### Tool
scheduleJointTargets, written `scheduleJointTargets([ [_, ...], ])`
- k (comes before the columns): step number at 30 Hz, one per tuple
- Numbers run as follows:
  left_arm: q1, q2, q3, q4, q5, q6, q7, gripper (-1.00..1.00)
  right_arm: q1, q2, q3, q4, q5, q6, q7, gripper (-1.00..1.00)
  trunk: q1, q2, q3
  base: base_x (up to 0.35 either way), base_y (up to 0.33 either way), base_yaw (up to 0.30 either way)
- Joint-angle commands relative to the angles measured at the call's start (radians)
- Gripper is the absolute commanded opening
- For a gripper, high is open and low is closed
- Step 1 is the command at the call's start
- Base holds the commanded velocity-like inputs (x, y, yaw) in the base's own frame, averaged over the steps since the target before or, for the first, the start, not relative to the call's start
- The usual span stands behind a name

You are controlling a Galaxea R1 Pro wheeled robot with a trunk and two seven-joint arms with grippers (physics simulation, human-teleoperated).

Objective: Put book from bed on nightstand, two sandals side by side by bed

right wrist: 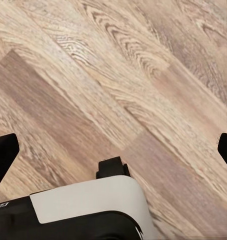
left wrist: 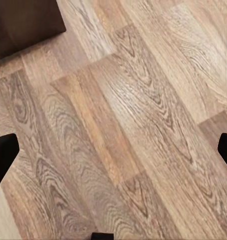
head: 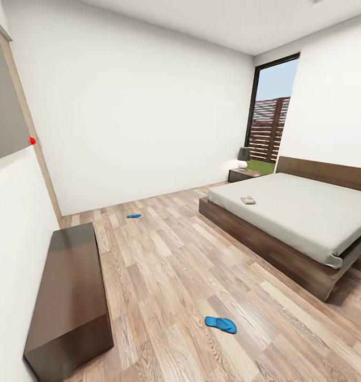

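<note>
The bed [head: 307, 212], pale mattress on a dark wood frame, stands at the right of the bedroom in the head view. The book [head: 248, 200] lies flat on the mattress near its left edge. A dark nightstand [head: 246, 174] sits beyond the bed by the window. One blue sandal [head: 220, 324] lies on the floor close in front, the other sandal [head: 133, 216] far off near the back wall. My left gripper [left wrist: 114, 150] is open over bare floor planks. My right gripper [right wrist: 114, 150] is open too, above the floor.
A long dark TV bench [head: 69, 297] runs along the left wall; its corner [left wrist: 23, 22] appears in the left wrist view. A lamp [head: 243, 157] stands on the nightstand. My white and black base [right wrist: 88, 207] is under the right gripper. Wood floor [head: 175, 265] stretches between bench and bed.
</note>
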Motion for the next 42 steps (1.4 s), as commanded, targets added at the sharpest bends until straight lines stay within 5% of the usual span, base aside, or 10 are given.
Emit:
scheduleJointTargets([
  [1,0.0,-0.001,0.003,0.0,0.0,-0.002,0.0,1.0,-0.001,0.0,-0.003,0.0,-0.002,-0.002,0.002,1.0,0.0,-0.001,-0.001,0.0,0.0,-0.293],
  [42,0.0,-0.001,0.002,0.0,0.0,-0.002,0.0,1.0,-0.001,0.0,-0.002,0.001,-0.002,-0.001,0.002,1.0,0.0,-0.001,0.012,0.0,0.0,-0.294],
])
